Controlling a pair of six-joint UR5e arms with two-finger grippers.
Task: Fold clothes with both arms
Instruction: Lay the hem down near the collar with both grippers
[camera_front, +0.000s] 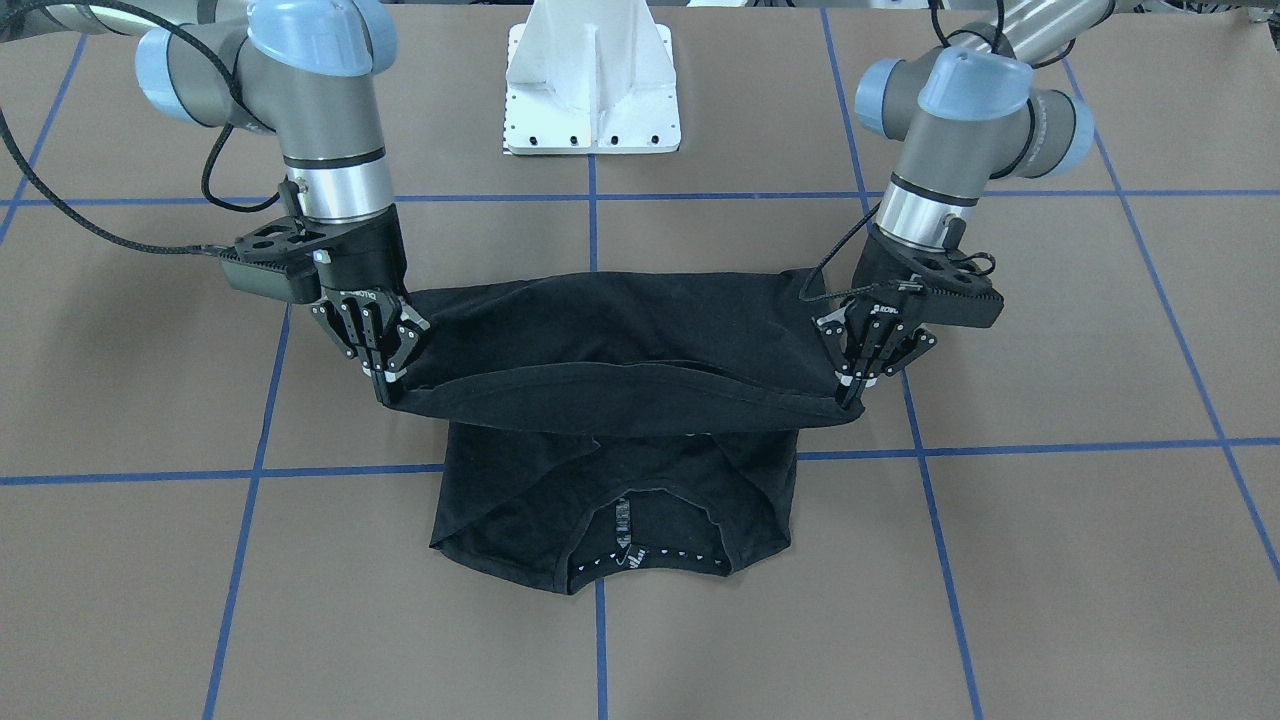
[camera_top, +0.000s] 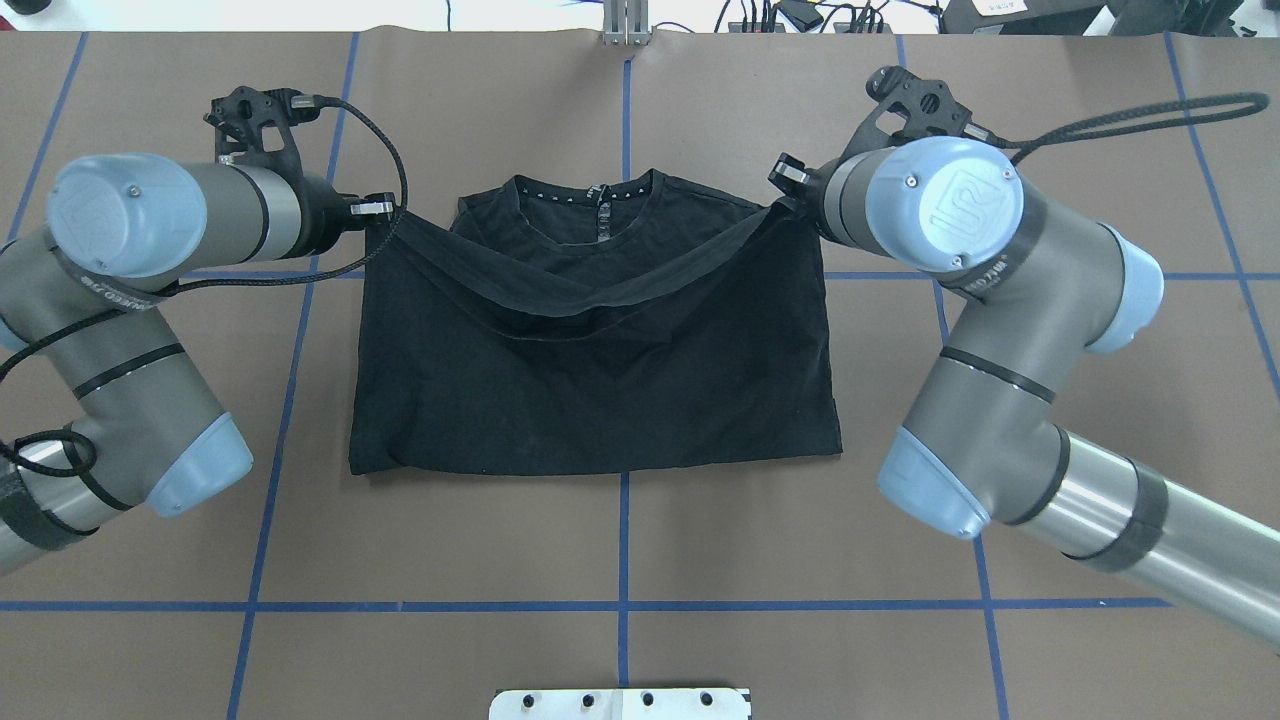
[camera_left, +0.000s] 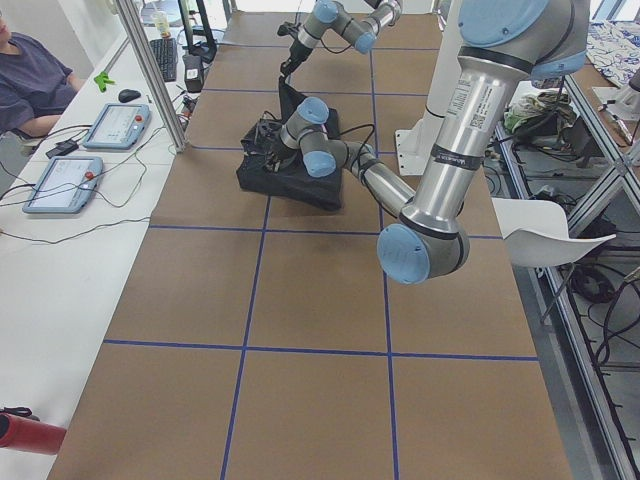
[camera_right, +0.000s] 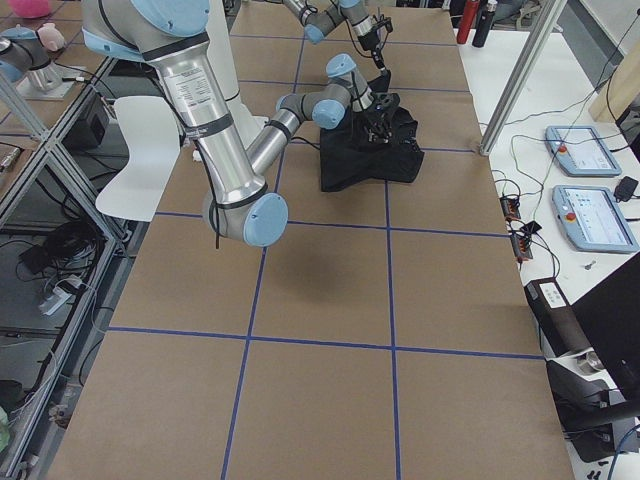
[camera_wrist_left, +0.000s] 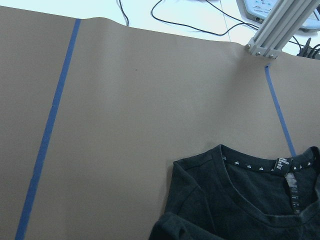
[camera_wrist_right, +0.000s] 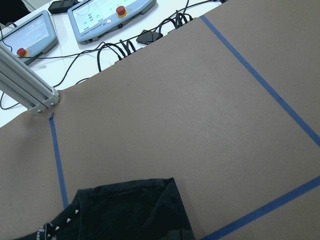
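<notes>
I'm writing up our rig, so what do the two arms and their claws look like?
Left arm and right arm are alike: silver-grey tubes, rounded joints with light blue caps, one showing an embossed logo. Black braided cables loop to each wrist. The left claw and right claw are black two-finger linkages with small white lettering.

The black short-sleeved T-shirt (camera_front: 620, 350) at the frame's centre is soft, matt cloth. Under it the brown table cover (camera_front: 1050, 560) looks like matt paper, crossed by smooth blue tape lines (camera_front: 592, 220). The silver-grey jointed left arm (camera_front: 985, 110), upper right, and right arm (camera_front: 300, 90), upper left, show satin metal with smooth light blue plastic caps. The left gripper (camera_front: 852, 385) and right gripper (camera_front: 386, 385) are matt black. The white pedestal base (camera_front: 590, 90) is glossy, painted.
</notes>
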